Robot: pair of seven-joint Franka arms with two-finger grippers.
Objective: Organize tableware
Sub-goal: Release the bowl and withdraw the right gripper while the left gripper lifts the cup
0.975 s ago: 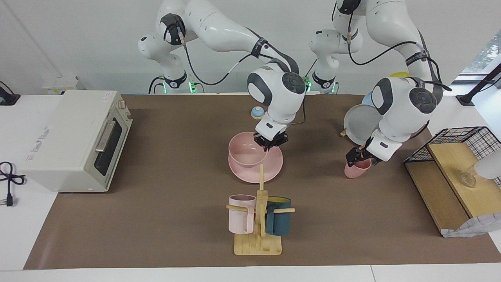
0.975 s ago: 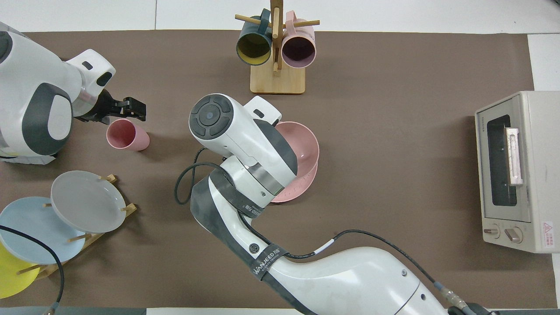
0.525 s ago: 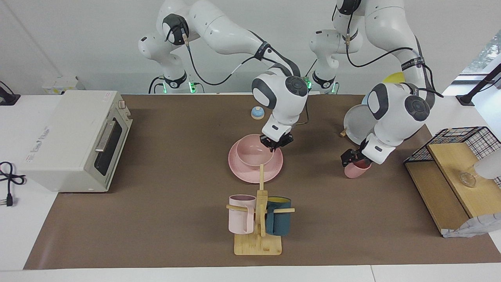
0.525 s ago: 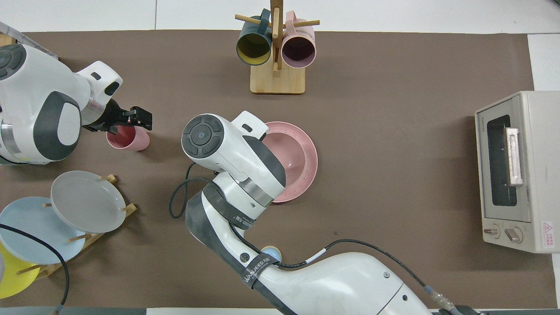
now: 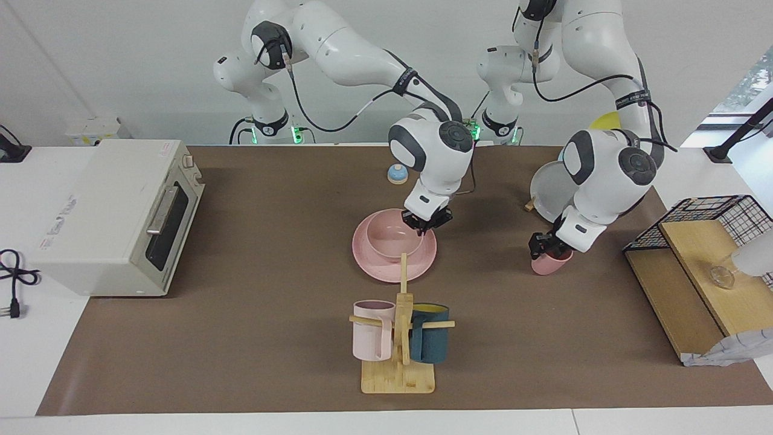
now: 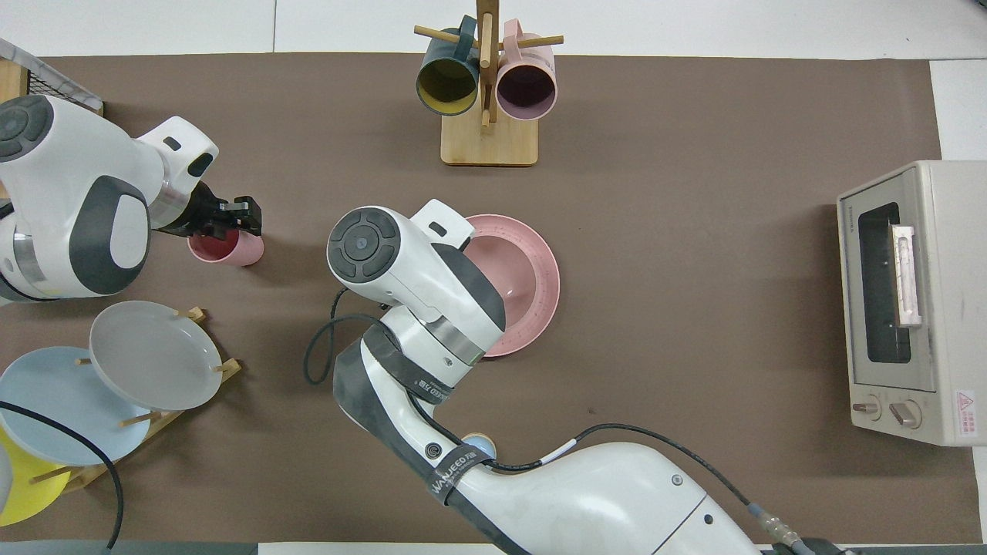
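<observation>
With the pink bowl nested on the pink plate, the right claw grips its rim, while the left claw is closing on the pink cup for stacking.

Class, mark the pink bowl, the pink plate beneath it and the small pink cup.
pink bowl [image 5: 391, 237]: facing view, inner hollow.
pink plate [image 5: 377, 268]: facing view, bare rim.
small pink cup [image 6: 245, 250]: overhead view, outer wall.
</observation>
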